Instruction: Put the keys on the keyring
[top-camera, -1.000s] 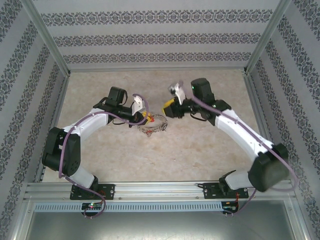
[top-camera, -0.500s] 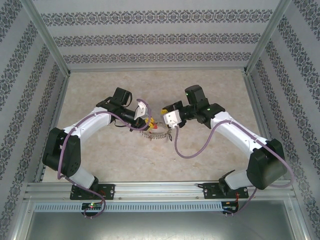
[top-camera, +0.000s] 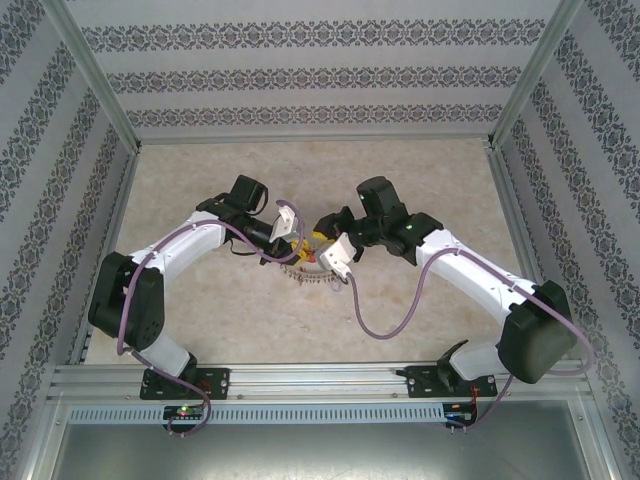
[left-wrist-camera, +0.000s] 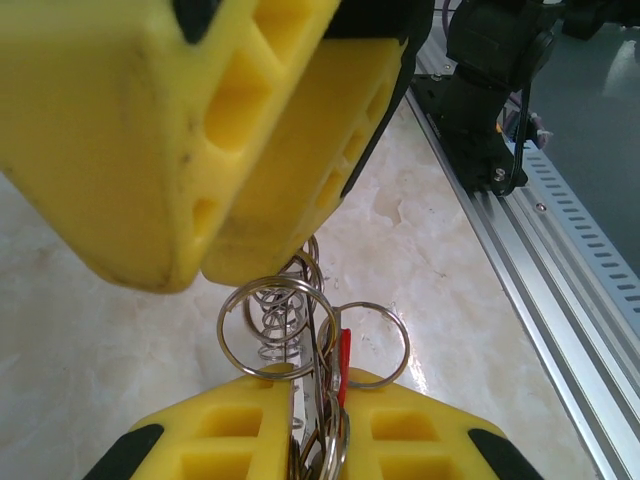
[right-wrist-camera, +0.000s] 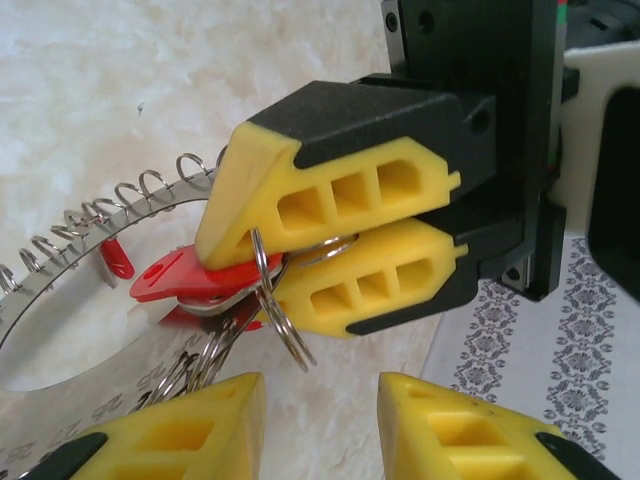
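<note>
We saw the left gripper (right-wrist-camera: 248, 275) pinching a red-headed key (right-wrist-camera: 172, 281) and split rings (right-wrist-camera: 286, 336); the right gripper (right-wrist-camera: 320, 396) gaped nearby.

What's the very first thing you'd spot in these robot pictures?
The bright yellow fingers jump out first: in the middle of the table, the left gripper pinches a red-headed key with small silver rings hanging from it. Just in front of the key lies the curly wire keyring. The right gripper hovers open close by on the right.
</note>
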